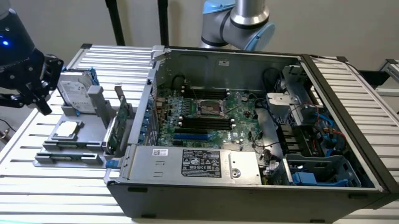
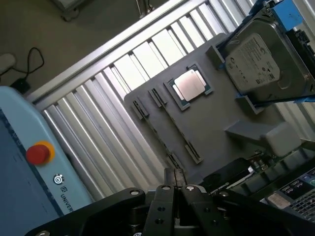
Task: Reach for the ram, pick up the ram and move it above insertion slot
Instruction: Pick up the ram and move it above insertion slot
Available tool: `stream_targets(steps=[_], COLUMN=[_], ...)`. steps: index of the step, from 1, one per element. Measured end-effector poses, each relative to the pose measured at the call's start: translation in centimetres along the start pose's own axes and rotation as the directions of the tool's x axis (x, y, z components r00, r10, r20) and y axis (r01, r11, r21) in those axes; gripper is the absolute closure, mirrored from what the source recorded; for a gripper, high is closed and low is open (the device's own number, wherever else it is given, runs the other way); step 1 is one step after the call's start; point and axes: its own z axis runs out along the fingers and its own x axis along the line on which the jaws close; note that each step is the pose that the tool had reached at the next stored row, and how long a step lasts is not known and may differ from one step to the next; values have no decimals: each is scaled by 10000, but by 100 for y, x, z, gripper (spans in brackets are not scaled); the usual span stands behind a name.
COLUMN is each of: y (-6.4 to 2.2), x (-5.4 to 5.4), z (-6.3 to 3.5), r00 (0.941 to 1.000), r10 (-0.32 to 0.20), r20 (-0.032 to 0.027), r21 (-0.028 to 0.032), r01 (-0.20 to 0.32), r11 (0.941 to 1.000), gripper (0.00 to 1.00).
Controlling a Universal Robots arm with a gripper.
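Observation:
My gripper hangs at the exterior view's left, above the outer edge of the grey holder plate and well away from the open computer case. In the wrist view its black fingers are pressed together with nothing between them. Below them the grey holder plate shows two pairs of small grooved end pieces with a thin ram stick held edge-up between each pair. The ram is in view. The insertion slots are long, black and parallel, and lie on the motherboard beside the square silver socket inside the case.
On the holder plate stand a silver hard drive with blue rails, a CPU chip and an upright green expansion card. The case wall rises between plate and motherboard. A blue pendant with a red button lies beside the slatted table.

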Motion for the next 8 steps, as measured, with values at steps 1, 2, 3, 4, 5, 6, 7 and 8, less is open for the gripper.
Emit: stream_targets(steps=[1, 2, 3, 4, 5, 6, 7, 8], y=[0, 0, 0, 0, 0, -1, -1, -1], x=[0, 0, 0, 0, 0, 0, 0, 0], z=[1, 3, 4, 6, 7, 8, 9, 11], r00=[9999, 9994, 9985, 9974, 9959, 9942, 9920, 9895], r10=[-168, -354, -538, -723, -903, -1075, -1260, -1442], r20=[-9, -17, -26, -36, -45, -53, -62, -71], r21=[0, 0, 0, 0, -1, -1, -2, -3], r01=[168, 354, 538, 723, 903, 1075, 1260, 1442], r11=[9999, 9994, 9985, 9974, 9959, 9942, 9920, 9895], gripper=[89, 89, 89, 89, 89, 89, 89, 89])
